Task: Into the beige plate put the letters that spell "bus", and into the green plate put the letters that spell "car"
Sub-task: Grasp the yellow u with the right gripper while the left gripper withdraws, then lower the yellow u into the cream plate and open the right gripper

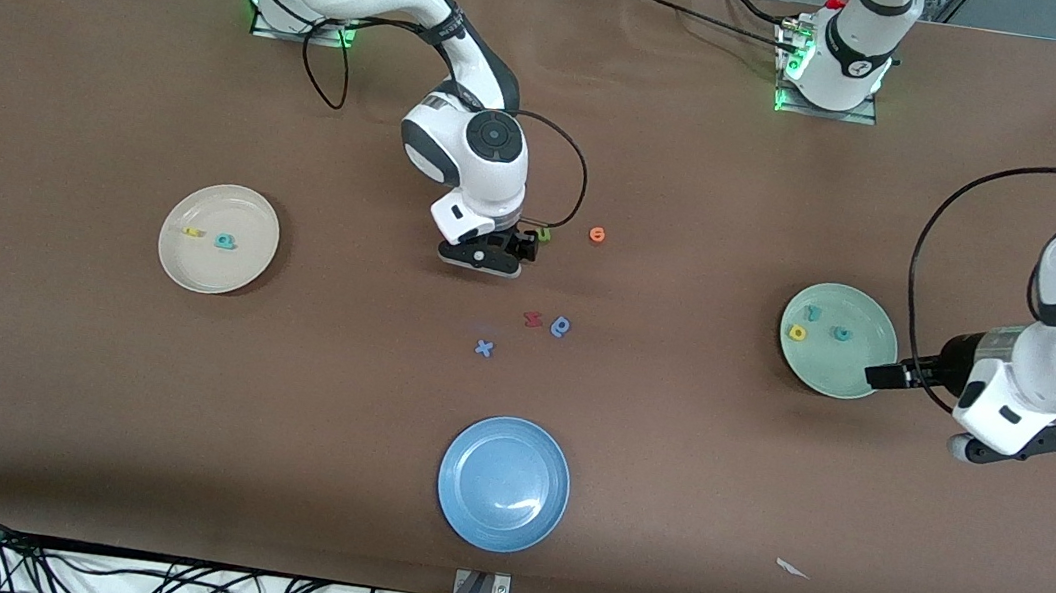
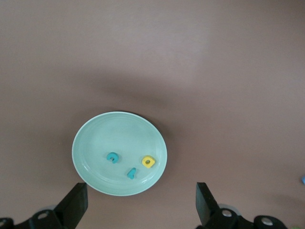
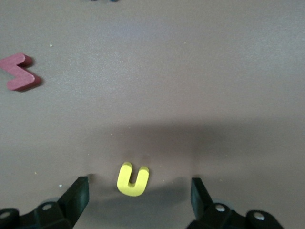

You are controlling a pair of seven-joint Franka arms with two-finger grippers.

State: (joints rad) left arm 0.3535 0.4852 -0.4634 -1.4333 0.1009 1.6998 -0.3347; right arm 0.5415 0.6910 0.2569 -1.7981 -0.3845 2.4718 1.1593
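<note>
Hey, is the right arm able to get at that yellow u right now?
Probably yes. The right gripper hangs open just above the table with the yellow u lying between its fingers, and nothing sits in the gap.

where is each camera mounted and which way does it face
Front view: high across the table, facing both arm bases; shows both arms, the beige plate, green plate and blue plate.
Left wrist view: on the left arm, looking down over the green plate; the open left gripper frames it.
Right wrist view: on the right arm, looking down at the yellow "u" between the open right gripper fingers.
Shared: front and left wrist views both show the green plate with three letters.
</note>
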